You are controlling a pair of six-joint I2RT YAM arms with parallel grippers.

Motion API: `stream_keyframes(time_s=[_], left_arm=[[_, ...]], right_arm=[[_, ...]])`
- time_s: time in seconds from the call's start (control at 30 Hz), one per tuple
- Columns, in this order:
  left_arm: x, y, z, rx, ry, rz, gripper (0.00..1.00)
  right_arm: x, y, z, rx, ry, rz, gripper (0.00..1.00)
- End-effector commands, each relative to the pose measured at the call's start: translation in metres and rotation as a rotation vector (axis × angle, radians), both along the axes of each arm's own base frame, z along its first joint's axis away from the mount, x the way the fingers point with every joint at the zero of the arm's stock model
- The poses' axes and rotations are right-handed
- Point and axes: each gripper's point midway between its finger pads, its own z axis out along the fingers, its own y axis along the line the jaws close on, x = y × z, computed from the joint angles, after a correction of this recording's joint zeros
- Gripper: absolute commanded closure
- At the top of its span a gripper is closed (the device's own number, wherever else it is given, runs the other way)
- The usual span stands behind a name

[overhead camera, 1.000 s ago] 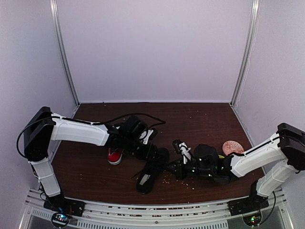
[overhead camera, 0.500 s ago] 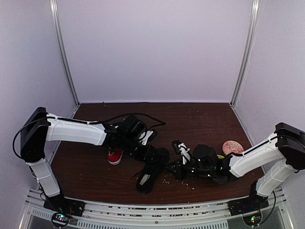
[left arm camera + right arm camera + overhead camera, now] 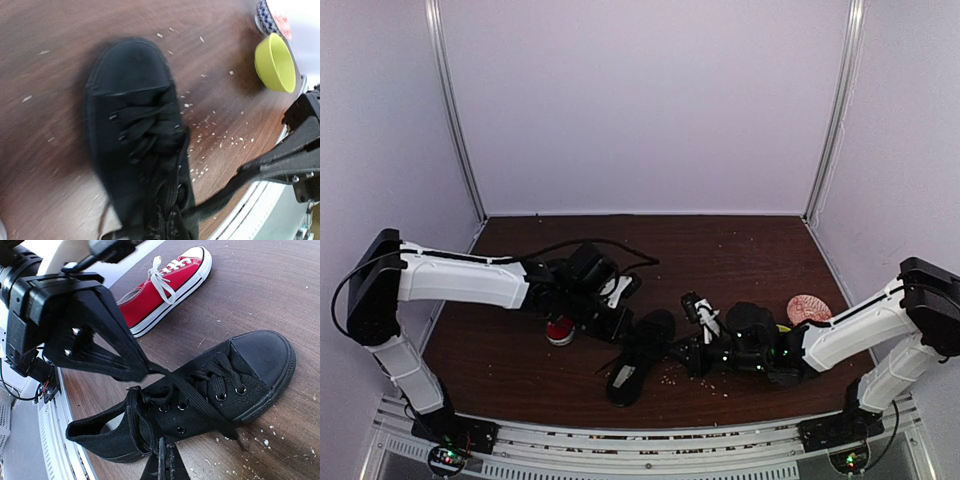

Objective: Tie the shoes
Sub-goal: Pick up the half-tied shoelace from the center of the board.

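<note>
With the left claw [image 3: 144,371] pinched shut on a taut black lace [image 3: 190,397] and the right claw [image 3: 162,460] shut on its other end, the light black shoe [image 3: 260,357] may skid toward ten o'clock instead of tightening

The black shoe [image 3: 260,355] stands on its sole on the bench [image 3: 280,285], laces undone and loose, with one lace [image 3: 198,401] stretched taut diagonally over the eyelets. Near it but apart stands the red canvas sneaker [image 3: 150,297], upright, with white laces, toe cap and sole edge.
</note>
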Motion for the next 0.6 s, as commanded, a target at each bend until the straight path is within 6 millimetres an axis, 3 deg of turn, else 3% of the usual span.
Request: stream_keyframes(time_s=[0.0,0.07,0.13,0.43,0.57], left_arm=[[0.021,0.022,0.031,-0.036,-0.133,0.177,1.0],[0.023,0.033,0.04,-0.079,-0.15,0.261,0.96],[0.021,0.041,0.036,-0.122,-0.132,0.317,0.96],[-0.014,0.08,-0.035,-0.107,0.038,0.431,0.95],[-0.019,0.096,-0.038,-0.079,0.034,0.457,0.91]], right_arm=[[0.003,-0.006,0.007,0.016,-0.012,-0.034,1.0],[0.004,-0.008,0.007,0.011,-0.014,-0.04,1.0],[0.004,-0.009,0.006,0.007,-0.013,-0.041,1.0],[0.004,-0.007,0.005,0.008,-0.01,-0.04,1.0],[0.004,-0.006,0.005,0.009,-0.011,-0.04,1.0]])
